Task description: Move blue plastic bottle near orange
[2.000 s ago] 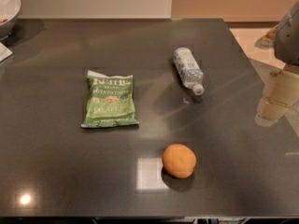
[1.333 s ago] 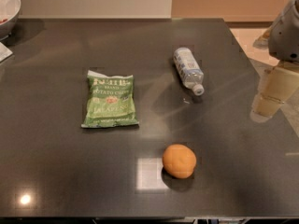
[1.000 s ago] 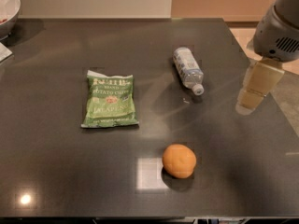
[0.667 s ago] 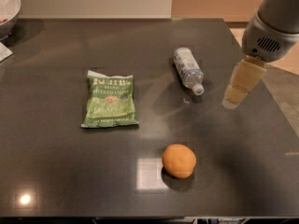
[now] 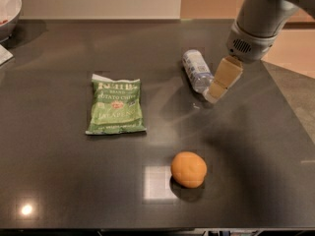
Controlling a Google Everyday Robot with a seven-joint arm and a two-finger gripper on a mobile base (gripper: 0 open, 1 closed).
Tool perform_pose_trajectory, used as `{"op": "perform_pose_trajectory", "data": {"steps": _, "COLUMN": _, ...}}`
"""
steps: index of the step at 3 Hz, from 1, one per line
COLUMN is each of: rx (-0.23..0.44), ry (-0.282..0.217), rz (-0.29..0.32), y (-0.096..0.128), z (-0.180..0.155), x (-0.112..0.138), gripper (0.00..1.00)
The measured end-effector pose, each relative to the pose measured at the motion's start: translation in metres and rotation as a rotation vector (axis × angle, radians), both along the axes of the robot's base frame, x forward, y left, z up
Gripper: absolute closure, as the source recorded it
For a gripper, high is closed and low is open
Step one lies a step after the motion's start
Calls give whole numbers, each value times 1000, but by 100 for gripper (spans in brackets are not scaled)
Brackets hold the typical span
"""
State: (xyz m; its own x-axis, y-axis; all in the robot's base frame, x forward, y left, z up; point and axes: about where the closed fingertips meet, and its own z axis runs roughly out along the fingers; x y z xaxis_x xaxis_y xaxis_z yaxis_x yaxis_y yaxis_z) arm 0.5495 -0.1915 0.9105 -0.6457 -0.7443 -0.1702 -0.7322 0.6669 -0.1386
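Note:
The blue plastic bottle (image 5: 197, 71) lies on its side on the dark table (image 5: 59, 156), right of centre towards the back. Its near end points to the front right. The orange (image 5: 188, 169) sits nearer the front, well apart from the bottle. My gripper (image 5: 220, 85) hangs from the grey arm at the upper right. Its tan tip is just beside the bottle's near end, to the bottle's right.
A green chip bag (image 5: 116, 106) lies flat left of the bottle. A bowl (image 5: 7, 11) stands at the far back left corner. The table's right edge runs close behind my arm.
My arm has swung in from the right edge of the table leftwards to the bottle's near end. The bottle, orange and chip bag have not moved.

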Motion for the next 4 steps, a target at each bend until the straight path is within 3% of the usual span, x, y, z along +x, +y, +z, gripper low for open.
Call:
{"op": "perform_pose_trajectory", "data": {"steps": 1, "rx": 1, "ry": 7, "rz": -67, "y": 5, "z": -10, "x": 16, "gripper": 0}}
{"op": "perform_pose_trajectory", "data": {"steps": 2, "rx": 45, "ry": 47, "rz": -164, "y": 0, "z": -32, "x": 40, "gripper": 0}}
{"op": "perform_pose_trajectory", "data": {"steps": 4, "rx": 111, "ry": 114, "rz": -258, "y": -1, "z": -71, "x": 84, "gripper": 0}}
